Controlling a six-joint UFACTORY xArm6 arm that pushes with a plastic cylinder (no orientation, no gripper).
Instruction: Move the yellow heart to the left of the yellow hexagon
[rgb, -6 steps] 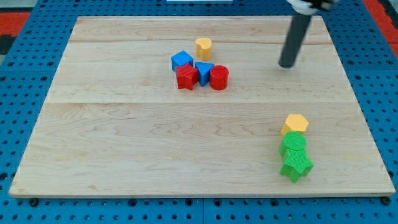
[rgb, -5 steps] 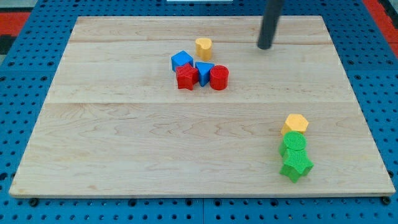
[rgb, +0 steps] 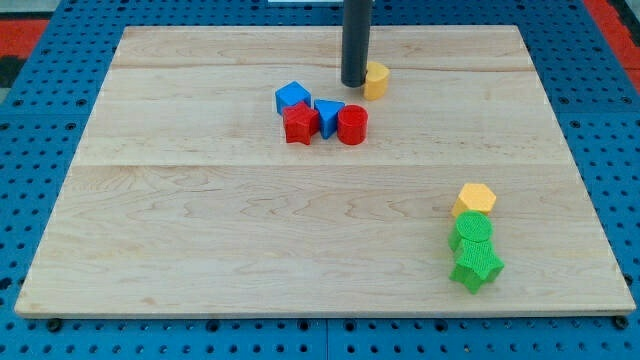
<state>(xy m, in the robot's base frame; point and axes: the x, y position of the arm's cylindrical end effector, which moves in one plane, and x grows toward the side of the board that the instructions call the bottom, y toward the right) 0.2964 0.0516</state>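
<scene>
The yellow heart (rgb: 376, 79) lies near the view's top centre of the wooden board (rgb: 200, 230). My tip (rgb: 353, 84) stands right against the heart's left side. The yellow hexagon (rgb: 475, 199) lies far off at the view's lower right, well below and to the right of the heart.
Just below and left of my tip is a cluster: a blue block (rgb: 293, 97), a red star (rgb: 300, 124), a blue triangle (rgb: 328, 115) and a red cylinder (rgb: 352, 125). A green cylinder (rgb: 472, 233) and a green star (rgb: 476, 266) sit right below the yellow hexagon.
My tip moved left across the top of the board and came to the heart's left side. The yellow heart shifted right by about a block's width. The other blocks stayed put.
</scene>
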